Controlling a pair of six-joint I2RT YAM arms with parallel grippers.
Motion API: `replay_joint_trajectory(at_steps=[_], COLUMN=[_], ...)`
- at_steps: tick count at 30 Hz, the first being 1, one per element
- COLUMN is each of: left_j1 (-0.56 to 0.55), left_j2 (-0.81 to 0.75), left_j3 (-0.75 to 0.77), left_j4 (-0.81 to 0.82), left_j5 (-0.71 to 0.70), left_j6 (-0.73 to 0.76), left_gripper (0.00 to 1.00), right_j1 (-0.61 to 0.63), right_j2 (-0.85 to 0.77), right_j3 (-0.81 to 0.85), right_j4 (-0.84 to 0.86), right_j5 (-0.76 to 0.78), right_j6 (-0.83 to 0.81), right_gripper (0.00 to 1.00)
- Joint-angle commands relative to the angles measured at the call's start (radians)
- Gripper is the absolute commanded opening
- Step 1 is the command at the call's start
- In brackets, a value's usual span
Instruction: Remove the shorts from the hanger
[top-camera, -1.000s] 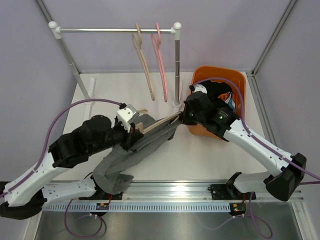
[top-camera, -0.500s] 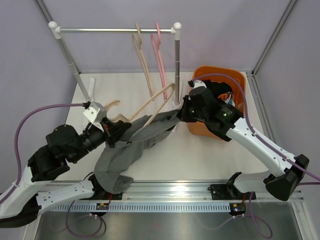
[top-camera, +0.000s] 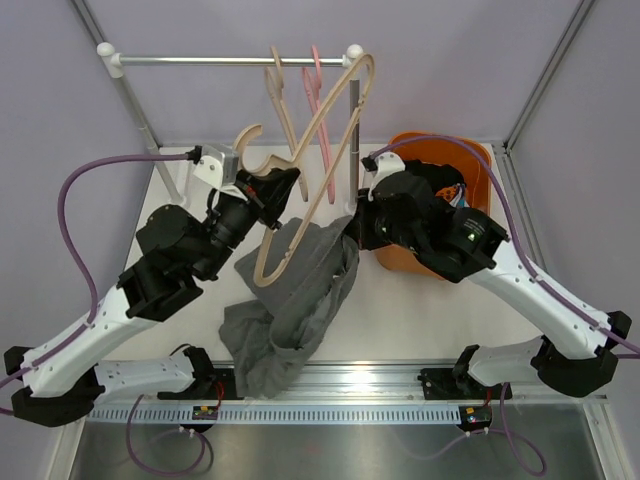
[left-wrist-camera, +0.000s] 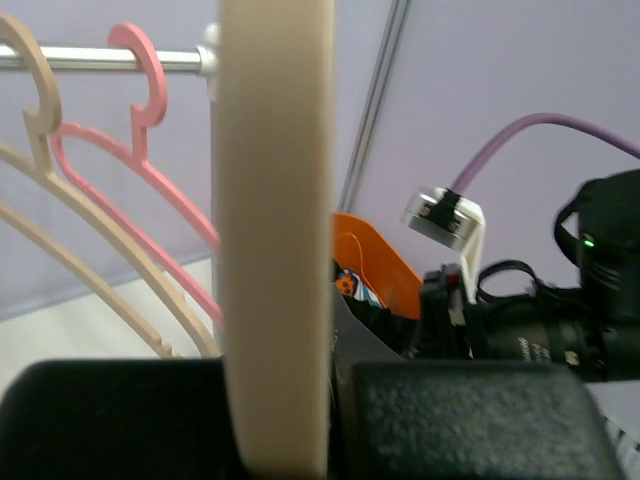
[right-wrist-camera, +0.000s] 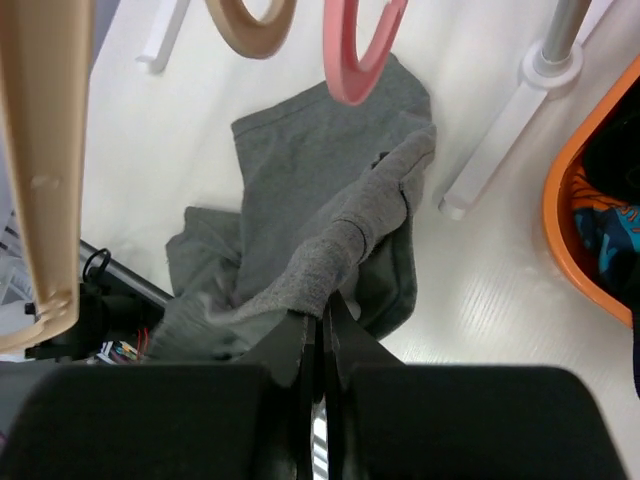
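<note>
My left gripper (top-camera: 274, 193) is shut on a bare beige hanger (top-camera: 318, 150) and holds it raised and tilted toward the rail. In the left wrist view the hanger's bar (left-wrist-camera: 275, 230) stands between my fingers. My right gripper (top-camera: 352, 226) is shut on the waistband edge of the grey shorts (top-camera: 298, 292), which hang from it down to the table's front edge. The right wrist view shows the pinch (right-wrist-camera: 325, 300) on the grey shorts (right-wrist-camera: 310, 190), with the beige hanger (right-wrist-camera: 45, 150) apart at the left. The black shorts (top-camera: 438, 183) and the printed shorts (top-camera: 460, 198) lie in the orange basket (top-camera: 475, 155).
A rack with a metal rail (top-camera: 230, 61) stands at the back, carrying a second beige hanger (top-camera: 290, 130) and a pink hanger (top-camera: 322, 130). Its right post (top-camera: 353, 140) and foot (right-wrist-camera: 553, 62) stand just left of the basket.
My left gripper has swung the beige hanger up and back toward the rail, out of the grey shorts. The shorts have dropped lower, held only by my right gripper.
</note>
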Motion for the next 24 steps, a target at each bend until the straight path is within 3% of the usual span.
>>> replay_joint_trajectory(at_steps=[1,6,9,13,14,17,24], left_j1=[-0.004,-0.003,-0.004,-0.003,-0.003,-0.003,-0.003], left_j2=[0.006,-0.044,-0.101,-0.135,-0.135,-0.138,-0.167], left_j3=[0.128,0.146,0.12,0.115,0.119,0.118,0.046], left_j4=[0.16,0.141,0.134,0.095,0.091,0.043,0.02], left_j5=[-0.059,-0.094,-0.108,-0.113,-0.116,-0.128,-0.149], left_j6=[0.059,0.099,0.106,0.113,0.113,0.113,0.103], left_gripper=[0.0,0.0,0.0,0.0,0.0,0.0,0.0], right_j1=[0.007,0.004,-0.028,-0.104,-0.136,-0.203,-0.364], right_j2=[-0.025,-0.031,-0.024,-0.008,0.005,0.067,0.294], right_j3=[0.14,0.454,0.611,0.664,0.658,0.68,1.016], right_j4=[-0.017,-0.118,-0.088,0.168,0.323,0.524,0.684], right_j5=[0.102,0.318,0.481,0.633,0.656,0.681,0.643], right_j6=[-0.053,-0.134,-0.223,-0.428,-0.54,-0.639,-0.703], right_gripper=[0.0,0.0,0.0,0.0,0.0,0.0,0.0])
